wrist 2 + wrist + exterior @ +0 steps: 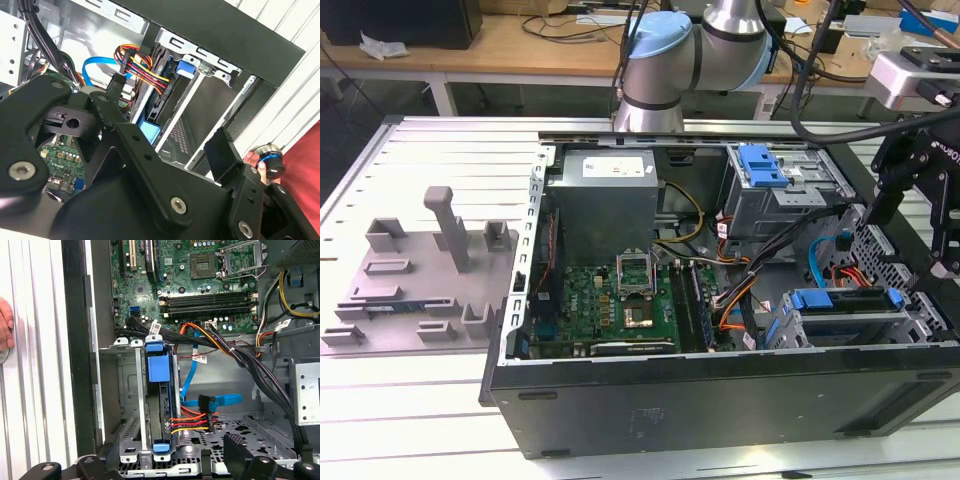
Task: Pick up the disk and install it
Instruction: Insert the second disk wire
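Observation:
The disk sits in the drive cage at the front corner of the open computer case, on the exterior view's right. Its blue bracket runs along its upper edge, with a tab at each end. Red, orange and yellow power wires and a blue flat cable reach its side. In the second wrist view the disk stands edge-on in the cage. My gripper hovers just above and beside the cage. It is open, with nothing between its fingers.
A motherboard, a grey power supply and cable bundles fill the case. A smaller blue latch sits on the rear bay. A grey fixture lies on the exterior view's left. A person's hand rests beside the case.

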{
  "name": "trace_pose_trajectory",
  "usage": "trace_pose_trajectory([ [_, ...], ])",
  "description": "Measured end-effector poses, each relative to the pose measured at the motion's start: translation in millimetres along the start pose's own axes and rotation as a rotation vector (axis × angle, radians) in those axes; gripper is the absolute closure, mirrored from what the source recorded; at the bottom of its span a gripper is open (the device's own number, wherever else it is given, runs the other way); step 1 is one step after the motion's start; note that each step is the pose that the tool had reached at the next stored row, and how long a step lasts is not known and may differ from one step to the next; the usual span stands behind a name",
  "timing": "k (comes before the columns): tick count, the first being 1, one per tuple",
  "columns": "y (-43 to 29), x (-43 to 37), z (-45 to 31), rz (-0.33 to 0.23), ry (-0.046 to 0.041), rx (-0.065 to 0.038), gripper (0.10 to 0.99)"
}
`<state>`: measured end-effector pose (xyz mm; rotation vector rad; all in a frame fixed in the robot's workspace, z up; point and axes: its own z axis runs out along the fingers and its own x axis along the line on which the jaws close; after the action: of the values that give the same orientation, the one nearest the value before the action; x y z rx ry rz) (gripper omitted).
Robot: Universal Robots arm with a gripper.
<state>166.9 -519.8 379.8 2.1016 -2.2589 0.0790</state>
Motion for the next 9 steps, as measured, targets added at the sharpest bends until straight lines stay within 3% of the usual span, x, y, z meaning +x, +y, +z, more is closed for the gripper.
trace_pose_trajectory([
  [2,0.0,0.0,0.0,0.0,0.0007,0.0,0.184],
  [3,0.6,-9.0,-0.6,0.0,0.0429,0.003,0.184],
  [4,1.0,-14.1,-1.1,0.0,0.0629,0.005,0.184],
  [5,1.8,-25.1,-1.8,0.0,0.0865,0.006,0.184],
  [7,2.8,-35.6,-2.4,0.001,0.0877,0.006,0.184],
  [9,4.6,-41.0,-2.2,0.002,0.0883,0.006,0.2],
])
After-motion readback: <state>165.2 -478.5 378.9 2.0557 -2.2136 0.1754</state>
